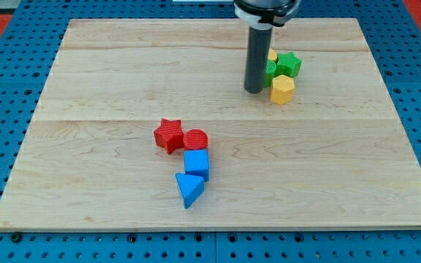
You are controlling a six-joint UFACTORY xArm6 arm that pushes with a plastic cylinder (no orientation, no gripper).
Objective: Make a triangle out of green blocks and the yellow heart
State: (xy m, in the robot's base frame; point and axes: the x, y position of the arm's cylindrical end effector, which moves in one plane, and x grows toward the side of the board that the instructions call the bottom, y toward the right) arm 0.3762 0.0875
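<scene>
My tip (254, 90) rests on the board in the upper right, just left of a tight cluster of blocks. The cluster holds a green star (290, 63), a second green block (271, 71) partly hidden behind the rod, a yellow block (272, 55) peeking out above it whose shape I cannot make out, and a yellow hexagon (281, 90) at the bottom. The tip looks to touch or nearly touch the hidden green block and stands close to the yellow hexagon's left side.
A red star (169, 135) and a red cylinder (195, 139) sit side by side near the board's middle. A blue cube (196, 164) and a blue triangle (189, 188) lie just below them. The wooden board (86, 183) lies on a blue pegboard.
</scene>
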